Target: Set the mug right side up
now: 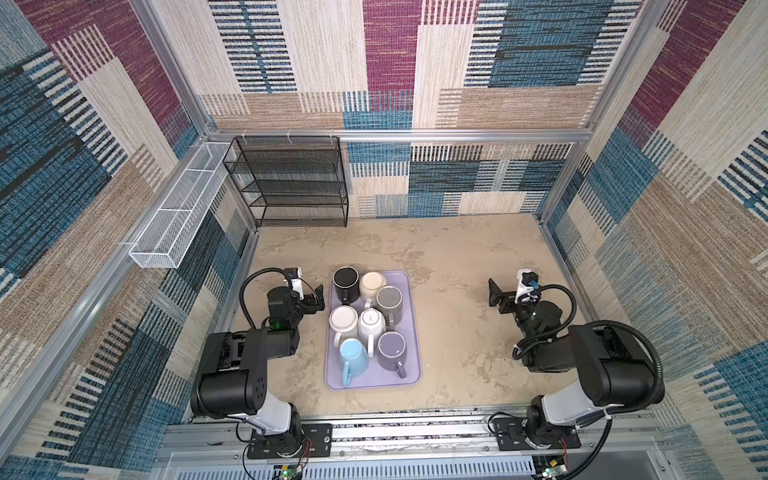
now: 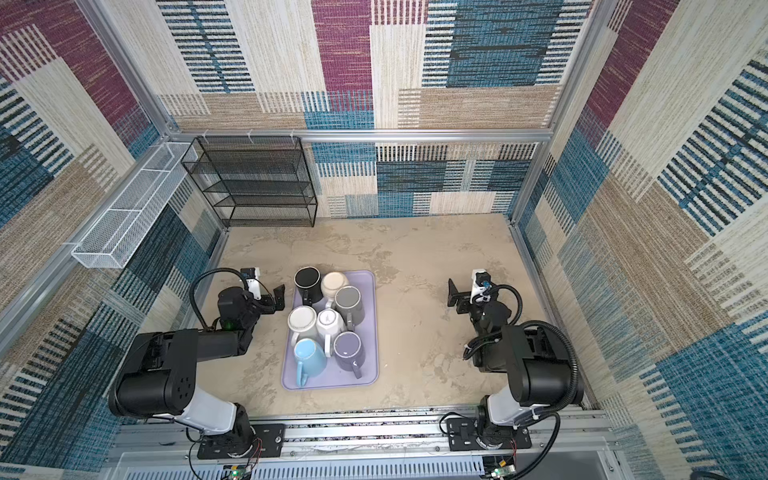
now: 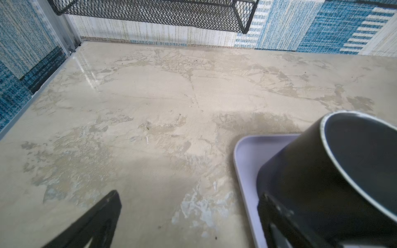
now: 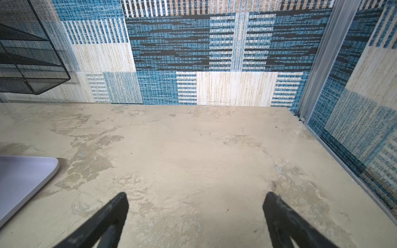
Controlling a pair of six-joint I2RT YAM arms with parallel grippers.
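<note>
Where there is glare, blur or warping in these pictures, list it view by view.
Left wrist view: a glare streak on the table near the corner, left tool soft-edged. Right wrist view: even light, right tool soft too. Both top views: wide-angle lens splays the frame posts outward.

tray (image 1: 374, 382): smooth matt plastic
mugs (image 1: 389, 300): smooth ceramic
table (image 1: 457, 340): mottled, faint sheen
rack (image 1: 291, 183): black metal mesh
walls (image 1: 478, 183): woven cloth

Left arm (image 1: 232, 365) and right arm (image 1: 606, 370): boxy black links, 1 white segment (image 1: 276, 411) farthest from the jaws. Just behind the jaws on both arms sit a white camera block (image 1: 296, 284), a green light (image 1: 272, 322) and a looping ribbed black cable (image 1: 249, 279). Fingers (image 4: 279, 214) flat, black, tapered
</note>
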